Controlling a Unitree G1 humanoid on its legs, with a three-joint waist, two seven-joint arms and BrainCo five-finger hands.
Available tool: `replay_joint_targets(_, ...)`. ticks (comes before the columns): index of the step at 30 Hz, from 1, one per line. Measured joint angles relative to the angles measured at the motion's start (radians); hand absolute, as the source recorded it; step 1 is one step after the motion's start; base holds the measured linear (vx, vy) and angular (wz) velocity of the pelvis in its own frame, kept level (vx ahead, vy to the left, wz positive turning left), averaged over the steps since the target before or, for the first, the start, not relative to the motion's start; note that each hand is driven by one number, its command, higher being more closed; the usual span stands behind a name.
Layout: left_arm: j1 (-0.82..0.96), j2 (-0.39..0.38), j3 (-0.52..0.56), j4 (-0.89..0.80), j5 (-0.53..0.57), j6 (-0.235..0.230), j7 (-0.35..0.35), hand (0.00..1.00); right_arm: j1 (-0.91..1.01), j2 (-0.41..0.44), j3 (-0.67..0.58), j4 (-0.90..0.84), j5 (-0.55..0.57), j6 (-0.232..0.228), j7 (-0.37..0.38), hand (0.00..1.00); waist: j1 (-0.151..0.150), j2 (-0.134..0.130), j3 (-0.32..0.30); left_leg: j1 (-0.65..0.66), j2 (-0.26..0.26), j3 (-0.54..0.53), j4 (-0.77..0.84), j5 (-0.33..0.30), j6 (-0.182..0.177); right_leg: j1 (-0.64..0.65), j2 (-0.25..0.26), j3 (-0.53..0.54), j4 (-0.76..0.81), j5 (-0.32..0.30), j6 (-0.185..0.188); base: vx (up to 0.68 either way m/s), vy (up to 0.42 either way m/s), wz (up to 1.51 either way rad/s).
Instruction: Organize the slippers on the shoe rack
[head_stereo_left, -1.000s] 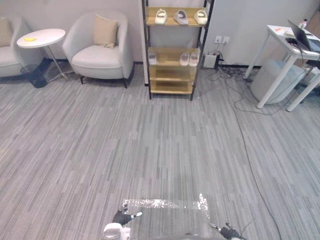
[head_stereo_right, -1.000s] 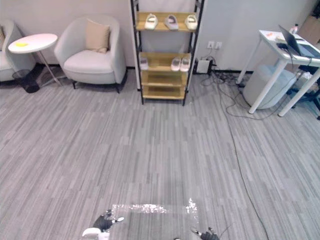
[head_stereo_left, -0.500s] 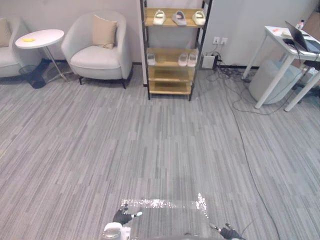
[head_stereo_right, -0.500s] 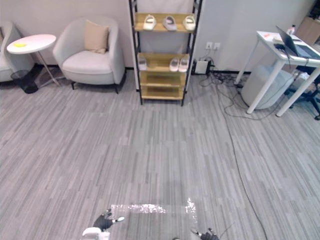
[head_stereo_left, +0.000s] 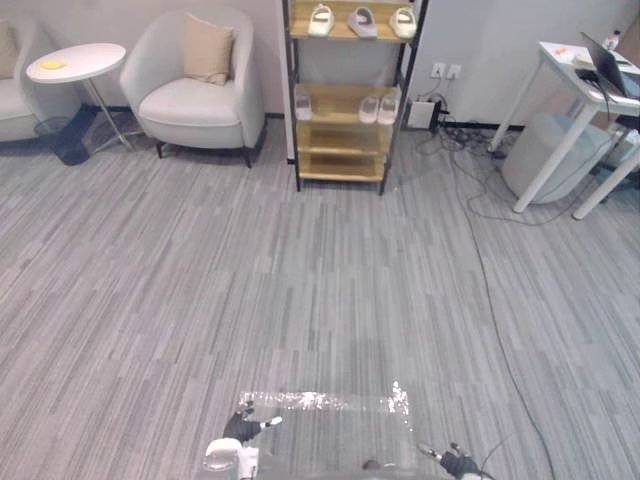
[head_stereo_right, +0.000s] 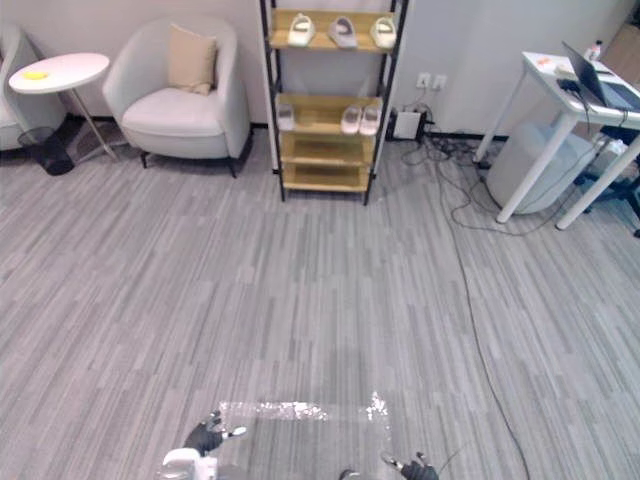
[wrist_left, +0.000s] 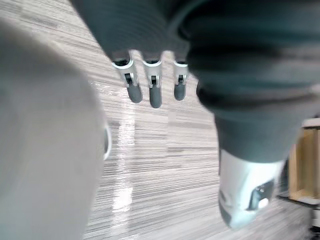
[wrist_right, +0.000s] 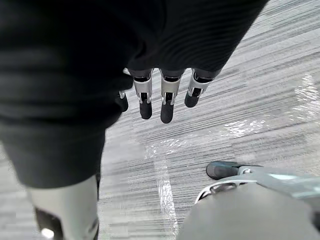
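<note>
The shoe rack (head_stereo_left: 346, 100), black-framed with wooden shelves, stands against the far wall across the room. Three pale slippers lie on its top shelf (head_stereo_left: 360, 20). On the shelf below, one slipper (head_stereo_left: 303, 105) sits at the left and a pair (head_stereo_left: 378, 108) at the right. My left hand (head_stereo_left: 243, 428) hangs low at the near edge of the view, fingers (wrist_left: 155, 95) straight and holding nothing. My right hand (head_stereo_left: 458, 462) hangs at the near right, its fingers (wrist_right: 167, 107) also straight and empty. Both hands are far from the rack.
A grey armchair (head_stereo_left: 195, 85) with a beige cushion stands left of the rack, and a round white side table (head_stereo_left: 68, 62) stands further left. A white desk (head_stereo_left: 590, 85) with a laptop is at the right. Cables (head_stereo_left: 470, 190) trail over the grey floor from the wall.
The whole picture has shifted, with the rack now a little higher in view, so the camera has moved. Both hands hang as before.
</note>
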Motion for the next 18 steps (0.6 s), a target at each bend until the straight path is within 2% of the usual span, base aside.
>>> replay_joint_targets(1, -0.002, -0.001, 0.004, 0.0, -0.002, 0.001, 0.0, 0.0, -0.003, -0.001, -0.001, 0.004, 0.0, 0.002, -0.001, 0.0, -0.001, 0.001, 0.002, -0.032, -0.048, -0.046, -0.011, -0.067, -0.001, 0.006, -0.021, 0.025, 0.011, -0.013, -0.008, 0.18, 0.05, -0.46)
replay_joint_targets(2, -0.003, -0.004, 0.005, -0.002, -0.011, -0.002, 0.001, 0.0, -0.009, -0.001, -0.002, 0.011, 0.0, 0.003, -0.001, 0.0, 0.0, -0.002, 0.004, -0.056, -0.098, -0.056, -0.058, -0.098, 0.005, 0.001, -0.045, 0.046, 0.013, -0.017, -0.008, 0.18, 0.064, -0.52)
replay_joint_targets(3, -0.005, -0.005, 0.006, -0.004, -0.023, -0.003, 0.002, 0.0, -0.012, -0.002, -0.002, 0.012, 0.0, 0.003, 0.0, 0.0, 0.001, -0.004, 0.005, -0.07, -0.132, -0.056, -0.121, -0.102, 0.01, -0.004, -0.062, 0.059, 0.013, -0.018, -0.006, 0.16, 0.075, -0.5)
replay_joint_targets(5, -0.005, -0.009, 0.013, -0.006, -0.037, -0.004, 0.003, 0.0, -0.014, -0.005, -0.001, 0.01, 0.001, 0.003, -0.001, 0.0, 0.006, -0.002, 0.008, -0.088, -0.195, -0.057, -0.31, -0.088, 0.009, -0.016, -0.087, 0.088, 0.012, -0.031, 0.012, 0.15, 0.118, -0.54)
replay_joint_targets(6, -0.005, -0.01, 0.021, -0.006, -0.038, -0.004, 0.004, 0.0, -0.014, -0.008, -0.001, 0.009, 0.001, 0.003, -0.001, 0.0, 0.009, 0.003, 0.01, -0.091, -0.221, -0.069, -0.433, -0.064, -0.003, -0.013, -0.092, 0.112, 0.008, -0.043, 0.026, 0.19, 0.174, -0.64)
replay_joint_targets(7, -0.003, -0.011, 0.023, -0.006, -0.038, -0.004, 0.004, 0.0, -0.014, -0.01, -0.001, 0.009, 0.001, 0.002, -0.001, 0.0, 0.011, 0.008, 0.009, -0.082, -0.228, -0.079, -0.506, -0.057, -0.012, -0.008, -0.087, 0.125, 0.002, -0.05, 0.037, 0.31, 0.252, -0.81)
replay_joint_targets(8, -0.002, -0.013, 0.03, -0.005, -0.043, -0.005, 0.004, 0.0, -0.012, -0.011, 0.0, 0.01, 0.002, 0.002, -0.004, 0.0, 0.027, 0.015, 0.007, -0.082, -0.23, -0.097, -0.521, -0.018, 0.016, 0.0, -0.073, 0.154, 0.0, -0.063, 0.053, 0.35, 0.243, -0.77)
replay_joint_targets(10, -0.004, -0.005, 0.034, -0.009, -0.048, -0.005, 0.003, 0.0, -0.005, 0.005, 0.002, 0.009, 0.003, 0.002, -0.005, 0.0, 0.032, -0.019, -0.021, -0.119, -0.257, -0.106, -0.447, -0.024, 0.043, 0.002, -0.098, 0.166, 0.024, -0.096, 0.068, 0.44, 0.229, -0.4)
replay_joint_targets(11, -0.004, 0.014, 0.04, -0.012, -0.047, -0.005, 0.002, 0.0, 0.0, 0.025, 0.001, 0.009, 0.001, 0.001, -0.007, 0.0, 0.035, -0.045, -0.034, -0.131, -0.277, -0.099, -0.409, -0.039, 0.067, -0.04, -0.135, 0.171, 0.118, -0.156, 0.092, 0.51, 0.18, -0.06)
replay_joint_targets(12, -0.005, 0.013, 0.044, -0.01, -0.048, -0.003, 0.005, 0.0, -0.001, 0.03, 0.001, 0.009, -0.001, 0.001, -0.007, 0.0, 0.044, -0.064, -0.041, -0.123, -0.293, -0.085, -0.408, -0.055, 0.082, -0.113, -0.159, 0.178, 0.276, -0.193, 0.122, 0.51, 0.179, -0.13)
replay_joint_targets(13, -0.005, 0.014, 0.047, -0.01, -0.05, -0.002, 0.006, 0.0, 0.0, 0.027, 0.001, 0.009, -0.002, 0.001, -0.005, 0.0, 0.048, -0.073, -0.045, -0.102, -0.299, -0.074, -0.414, -0.072, 0.086, -0.177, -0.171, 0.192, 0.43, -0.205, 0.138, 0.31, 0.117, -0.15)
replay_joint_targets(15, -0.001, 0.022, 0.05, -0.008, -0.057, 0.001, 0.006, 0.0, -0.013, 0.028, 0.001, 0.009, -0.003, -0.001, 0.0, 0.0, 0.048, -0.073, -0.037, -0.025, -0.319, -0.06, -0.428, -0.109, 0.096, -0.282, -0.174, 0.225, 0.757, -0.165, 0.25, 0.37, 0.094, -0.11)
replay_joint_targets(16, 0.006, 0.027, 0.048, -0.008, -0.061, 0.002, 0.013, 0.0, -0.018, 0.028, 0.01, 0.009, -0.005, -0.001, 0.003, 0.0, 0.049, -0.084, -0.031, 0.054, -0.338, -0.052, -0.453, -0.138, 0.102, -0.322, -0.186, 0.209, 0.922, -0.118, 0.246, 0.54, 0.061, -0.18)
replay_joint_targets(17, 0.009, 0.029, 0.04, -0.005, -0.063, 0.002, 0.017, 0.0, -0.018, 0.024, 0.016, 0.009, -0.005, -0.002, 0.007, 0.0, 0.046, -0.084, -0.03, 0.106, -0.345, -0.051, -0.471, -0.149, 0.112, -0.343, -0.201, 0.162, 0.995, -0.13, 0.196, 0.46, 0.027, -0.24)
replay_joint_targets(18, 0.009, 0.028, 0.016, 0.003, -0.067, 0.003, 0.017, 0.0, -0.023, 0.017, 0.019, 0.004, -0.005, -0.003, 0.011, 0.0, 0.038, -0.074, -0.03, 0.178, -0.349, -0.053, -0.511, -0.161, 0.113, -0.38, -0.221, 0.067, 1.042, -0.183, 0.111, 0.46, -0.007, -0.08)
